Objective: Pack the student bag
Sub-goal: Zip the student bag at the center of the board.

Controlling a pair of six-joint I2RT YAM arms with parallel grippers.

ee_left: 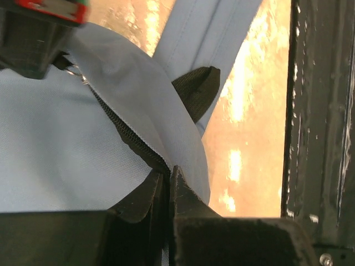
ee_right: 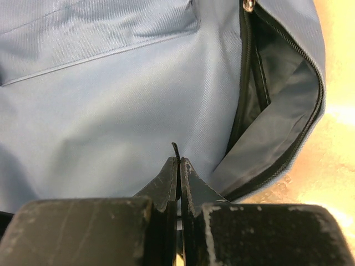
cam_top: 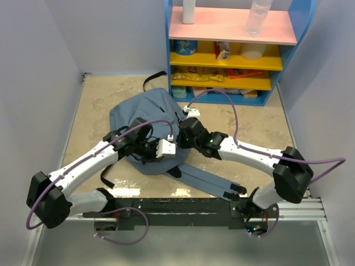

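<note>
The student bag point(cam_top: 145, 113) lies flat on the left half of the desk point(cam_top: 105, 100), reaching toward the far side. Its padded shoulder straps point(cam_top: 208, 180) trail off toward the near right corner, and a black webbing loop point(cam_top: 153, 78) pokes out on the far side.

Both arms reach in over the bag and meet at its near side. The left gripper point(ee_left: 169, 173) has its pincer pressed together on the grey-blue fabric right at the zipper point(ee_left: 130, 138), so the edge of the flap runs straight into the tips.

The right gripper point(ee_right: 178, 162) also has its fingers together, sitting against the bag's cloth just beside an unzipped opening point(ee_right: 277, 127) that shows a darker lining. A thin black sliver point(ee_right: 175, 148) sticks up between those tips. I cannot tell what it is, or whether it is truly gripped.

At the far right corner stands a blue shelf unit point(cam_top: 289, 55) with a pink top board, yellow shelves and a clear bottle point(cam_top: 258, 16) on top, right beside the bag.
</note>
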